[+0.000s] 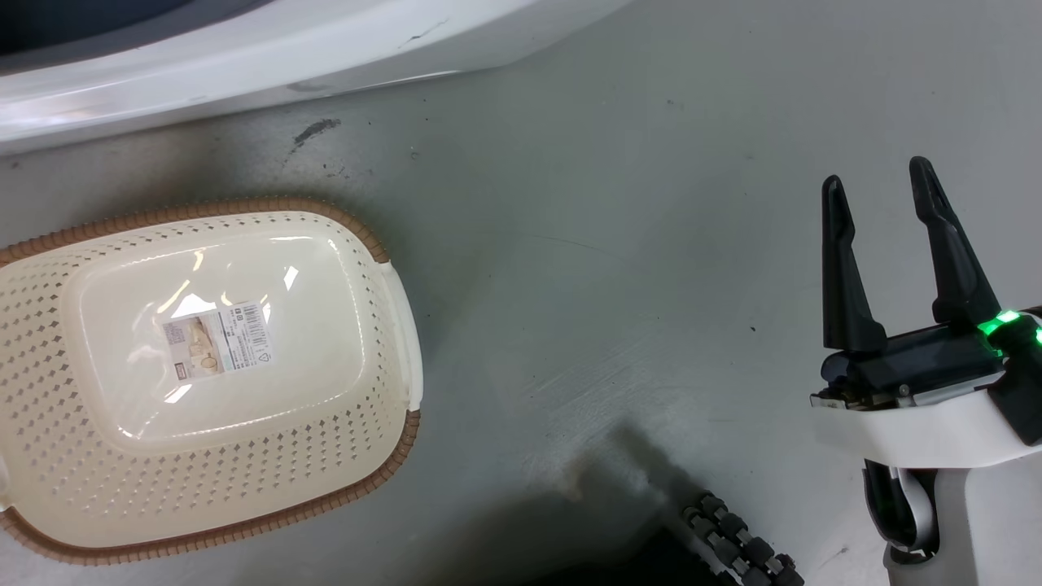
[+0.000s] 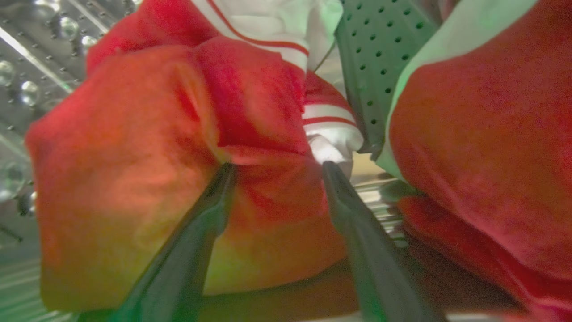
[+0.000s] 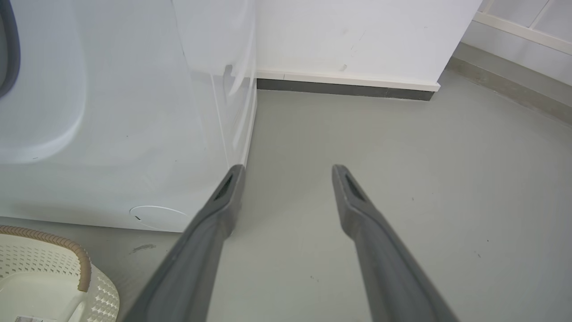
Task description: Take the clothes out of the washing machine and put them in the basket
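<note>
While my left tool (image 2: 278, 164) sits open against red clothes (image 2: 125, 156) in the drum (image 2: 31, 49), the basket (image 1: 203, 210) lies empty. Next: close, withdraw; right tool (image 1: 876, 172) hangs open.

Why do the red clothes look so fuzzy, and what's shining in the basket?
Left wrist view: the clothes sit very close to the lens, so they blur, with a green tint on the fingers. Head view: light glares white off the floor of the basket around its sticker. Right wrist view: sharp and evenly lit.
</note>
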You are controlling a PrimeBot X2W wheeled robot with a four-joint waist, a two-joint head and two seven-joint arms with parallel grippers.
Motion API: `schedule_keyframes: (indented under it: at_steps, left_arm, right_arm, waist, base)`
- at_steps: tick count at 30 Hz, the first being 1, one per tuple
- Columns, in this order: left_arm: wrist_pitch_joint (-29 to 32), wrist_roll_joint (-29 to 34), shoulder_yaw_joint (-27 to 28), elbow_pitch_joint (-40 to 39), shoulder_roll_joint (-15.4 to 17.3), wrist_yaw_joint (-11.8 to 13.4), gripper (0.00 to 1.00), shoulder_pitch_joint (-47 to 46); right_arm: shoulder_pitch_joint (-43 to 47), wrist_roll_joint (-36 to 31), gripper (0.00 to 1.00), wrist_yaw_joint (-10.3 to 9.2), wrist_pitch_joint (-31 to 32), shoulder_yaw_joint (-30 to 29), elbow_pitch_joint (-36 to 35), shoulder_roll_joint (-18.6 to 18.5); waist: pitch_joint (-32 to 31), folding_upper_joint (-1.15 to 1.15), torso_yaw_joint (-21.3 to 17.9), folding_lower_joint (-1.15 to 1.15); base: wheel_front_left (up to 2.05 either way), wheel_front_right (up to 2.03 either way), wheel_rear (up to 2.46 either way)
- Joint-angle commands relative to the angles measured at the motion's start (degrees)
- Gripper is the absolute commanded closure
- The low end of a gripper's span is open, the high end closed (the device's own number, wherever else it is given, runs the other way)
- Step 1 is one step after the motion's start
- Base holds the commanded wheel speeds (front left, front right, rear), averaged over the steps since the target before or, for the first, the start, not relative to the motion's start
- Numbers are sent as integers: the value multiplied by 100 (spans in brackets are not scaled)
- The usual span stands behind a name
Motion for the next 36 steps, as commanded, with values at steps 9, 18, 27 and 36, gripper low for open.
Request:
schedule_keyframes:
  at_steps: [9, 18, 27, 36]
  left_arm:
    - [109, 9, -151, -364, 212, -14, 100, 96]
    - [-270, -145, -164, -733, 244, -4, 100, 310]
    - [-935, -372, -219, -821, 103, -108, 100, 663]
    - [-1816, -858, -290, -759, -215, -183, 100, 1224]
  right_arm:
    - [-88, 80, 0, -4, -14, -9, 33, -4]
    - [-106, 34, 0, -4, -14, 2, 73, -4]
    - [-6, -98, 0, -4, -14, -2, 134, -4]
    - [164, -305, 0, -4, -14, -26, 208, -5]
  waist:
    - [35, 0, -54, 0]
    - [-121, 0, -3, 0]
    - [-598, 0, 197, 0]
    - [-1177, 0, 490, 0]
  base:
    - [0, 0, 0]
    - [0, 0, 0]
    - [0, 0, 0]
    - [0, 0, 0]
